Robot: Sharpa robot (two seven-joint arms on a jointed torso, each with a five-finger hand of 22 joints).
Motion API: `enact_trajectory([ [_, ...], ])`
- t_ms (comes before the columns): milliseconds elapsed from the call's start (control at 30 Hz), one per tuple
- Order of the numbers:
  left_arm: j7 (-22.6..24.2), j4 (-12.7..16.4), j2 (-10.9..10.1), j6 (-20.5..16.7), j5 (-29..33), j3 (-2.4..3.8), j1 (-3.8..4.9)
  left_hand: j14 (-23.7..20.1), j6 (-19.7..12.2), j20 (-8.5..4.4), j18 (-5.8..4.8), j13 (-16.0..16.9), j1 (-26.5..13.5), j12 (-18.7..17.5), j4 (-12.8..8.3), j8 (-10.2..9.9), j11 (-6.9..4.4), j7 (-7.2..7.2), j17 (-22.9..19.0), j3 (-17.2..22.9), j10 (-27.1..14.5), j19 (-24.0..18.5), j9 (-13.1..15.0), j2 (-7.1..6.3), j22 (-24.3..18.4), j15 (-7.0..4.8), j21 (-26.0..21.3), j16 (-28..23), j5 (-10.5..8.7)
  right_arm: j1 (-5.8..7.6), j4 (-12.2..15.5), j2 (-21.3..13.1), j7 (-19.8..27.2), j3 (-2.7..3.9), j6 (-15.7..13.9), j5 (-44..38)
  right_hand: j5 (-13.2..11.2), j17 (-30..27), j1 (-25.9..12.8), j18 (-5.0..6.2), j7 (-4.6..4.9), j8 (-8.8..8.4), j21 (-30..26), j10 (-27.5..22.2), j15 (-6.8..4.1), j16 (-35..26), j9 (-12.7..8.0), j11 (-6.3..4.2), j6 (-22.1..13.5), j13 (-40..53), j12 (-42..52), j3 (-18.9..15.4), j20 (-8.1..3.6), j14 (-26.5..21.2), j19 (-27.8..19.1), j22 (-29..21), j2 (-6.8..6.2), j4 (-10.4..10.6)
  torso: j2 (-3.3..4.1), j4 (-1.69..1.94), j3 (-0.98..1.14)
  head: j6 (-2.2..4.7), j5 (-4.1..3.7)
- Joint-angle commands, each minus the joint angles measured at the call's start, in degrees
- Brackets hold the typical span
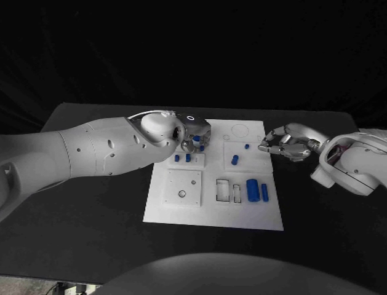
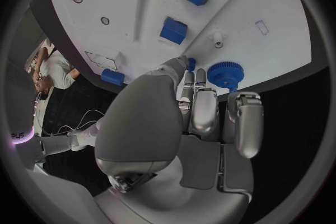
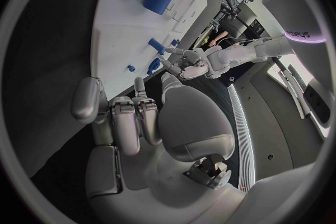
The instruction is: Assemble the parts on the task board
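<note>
Left hand (image 1: 193, 132) over white board (image 1: 180, 212), at board's 11 o'clock; fingers (image 2: 204, 106) stretched down side by side, tips touching small blue peg (image 2: 191, 63); cannot tell whether peg is pinched. Blue gear (image 2: 225, 74) just beside fingertips. Two small blue blocks (image 1: 183, 158) at 6 o'clock of that hand. Blue peg (image 1: 235, 160) near board centre. Two blue cylinders (image 1: 257, 191) at board's 4 o'clock, side by side. Right hand (image 1: 287, 144) at board's 2 o'clock edge, fingers curled in, holding nothing visible.

A black table (image 1: 96, 246) stands in a dark room, with black backdrop behind its far edge.
</note>
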Motion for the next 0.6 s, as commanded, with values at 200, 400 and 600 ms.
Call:
enact_trajectory([
  [200, 1.01, -0.65, 0.45, 0.80, -0.63, 0.04, -0.29, -0.69, 0.58, -0.42, -0.15, -0.14, 0.52, -0.34, -0.16, 0.07, 0.09, -0.25, -0.85, 0.66, 0.91, 5.65, -0.15, 0.09, 14.73, -0.09, -0.43, -0.69, -0.16, -0.05, 0.08, -0.11, -0.33, 0.00, 1.13, -0.04, 0.22, 14.98, 0.19, 0.96, -0.29, -0.03, -0.37, 3.77, 0.09, 0.05, -0.06, -0.22, 0.07, 13.70, -0.28, 0.00, -0.11, 5.91, 0.11, 7.85, 0.18, 0.30, 0.01, 0.02, 0.01, 0.01, -0.01],
  [400, 1.16, -1.15, 0.86, 0.82, -0.65, 0.04, -0.34, -1.47, 1.07, -0.41, 0.03, -0.17, 0.44, -0.36, -0.46, 0.31, 0.04, -0.37, -3.05, 1.07, 1.69, 5.29, -0.15, 0.32, 14.49, -0.08, -1.15, -1.99, -0.55, -0.05, 0.06, -0.03, -0.43, 0.00, 1.24, -0.04, 0.22, 14.98, 0.19, 0.96, -0.29, -0.03, -0.37, 3.77, 0.09, 0.05, -0.06, -0.22, 0.07, 13.70, -0.28, 0.00, -0.11, 5.91, 0.11, 7.85, 0.18, 0.30, -0.01, 0.01, 0.00, 0.01, 0.16],
  [600, 1.30, -1.51, 1.11, 0.25, -0.65, 0.04, -0.39, -1.68, 1.66, -0.42, 0.05, -0.20, 0.54, -0.40, -0.87, 0.72, 0.00, -0.28, -3.73, 1.53, 2.31, 5.23, -0.05, 0.90, 14.45, -0.11, -1.25, -2.41, -0.54, -0.05, 0.03, 0.00, -0.52, 0.00, 1.36, -0.04, 0.22, 14.98, 0.19, 0.96, -0.29, -0.03, -0.37, 3.77, 0.09, 0.05, -0.06, -0.22, 0.07, 13.70, -0.28, 0.00, -0.11, 5.91, 0.11, 7.85, 0.18, 0.30, 0.00, -0.01, 0.01, 0.01, 0.23],
])
